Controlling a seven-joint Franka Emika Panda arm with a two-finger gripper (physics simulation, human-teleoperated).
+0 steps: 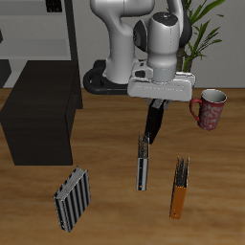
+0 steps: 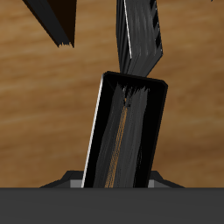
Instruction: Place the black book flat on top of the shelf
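Note:
My gripper (image 1: 155, 105) is shut on the black book (image 1: 153, 122). The book hangs below the fingers, slightly tilted and clear of the table. In the wrist view the black book (image 2: 127, 131) fills the middle, with a thin white page edge along one side, and runs out from the gripper (image 2: 122, 179). The shelf (image 1: 43, 115), a low matte black cabinet with a flat top, stands apart from the gripper at about the same depth on the table. Nothing lies on its top.
A dark grey-lined book (image 1: 143, 165) stands on the table just in front of the held book, also in the wrist view (image 2: 140, 35). An orange-brown book (image 1: 180, 188) and a black-and-white striped book (image 1: 72, 198) stand nearer the front edge. A red mug (image 1: 209, 107) stands beside the gripper.

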